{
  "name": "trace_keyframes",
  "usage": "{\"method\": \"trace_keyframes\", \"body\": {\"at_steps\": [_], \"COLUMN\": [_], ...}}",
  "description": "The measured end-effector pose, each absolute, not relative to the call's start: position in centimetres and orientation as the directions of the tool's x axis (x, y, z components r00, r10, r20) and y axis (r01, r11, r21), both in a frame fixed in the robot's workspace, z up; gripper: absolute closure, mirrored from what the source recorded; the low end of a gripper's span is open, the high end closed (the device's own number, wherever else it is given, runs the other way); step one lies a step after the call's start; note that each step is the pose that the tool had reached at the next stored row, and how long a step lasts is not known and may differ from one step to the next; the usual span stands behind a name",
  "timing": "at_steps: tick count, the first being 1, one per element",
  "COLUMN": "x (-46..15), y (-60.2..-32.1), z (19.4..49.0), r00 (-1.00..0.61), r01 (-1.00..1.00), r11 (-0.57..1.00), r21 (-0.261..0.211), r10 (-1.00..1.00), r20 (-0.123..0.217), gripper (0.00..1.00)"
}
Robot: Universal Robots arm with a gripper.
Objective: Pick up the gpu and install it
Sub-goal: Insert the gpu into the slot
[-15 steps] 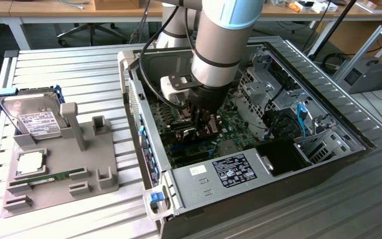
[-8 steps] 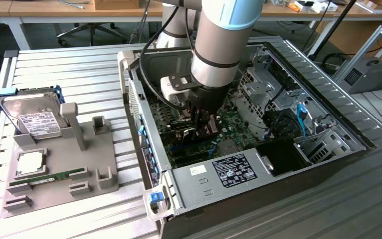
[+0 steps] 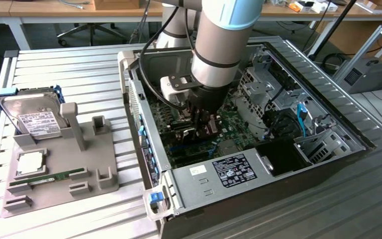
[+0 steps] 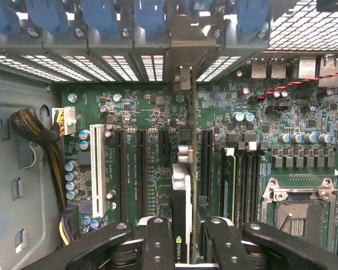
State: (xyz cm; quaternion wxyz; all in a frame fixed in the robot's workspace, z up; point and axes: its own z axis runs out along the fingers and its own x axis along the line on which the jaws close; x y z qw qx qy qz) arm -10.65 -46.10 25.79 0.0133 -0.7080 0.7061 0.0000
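Note:
The gpu (image 4: pixel 181 197) is seen edge-on in the wrist view, a thin dark card with a silver edge and a green logo. My gripper (image 4: pixel 183 239) is shut on it, one black finger (image 4: pixel 158 236) on each side. The card stands upright over the green motherboard (image 4: pixel 141 112), in line with a long black slot and a gap in the rear bracket row (image 4: pixel 183 79). I cannot tell whether it touches the slot. In the exterior view the gripper (image 3: pixel 201 124) reaches down into the open computer case (image 3: pixel 204 189), with the dark gpu (image 3: pixel 189 133) below it.
A grey holder (image 3: pixel 91 169) on the slatted table at the exterior view's left carries a hard drive (image 3: pixel 35 117), a processor chip (image 3: pixel 30 163) and a green memory stick (image 3: pixel 51 177). Blue slot clips (image 4: pixel 101 14), a white slot (image 4: pixel 98 169) and the CPU socket (image 4: pixel 296 216) surround the card.

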Motion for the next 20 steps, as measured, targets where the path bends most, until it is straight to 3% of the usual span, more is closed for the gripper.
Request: {"method": "trace_keyframes", "body": {"at_steps": [20], "x": [-10.65], "y": [-46.1], "z": [25.42], "r00": [-0.003], "r01": [-1.0], "r11": [0.004], "r21": [-0.019], "r10": [-1.0], "r20": [-0.019], "gripper": [0.73]}}
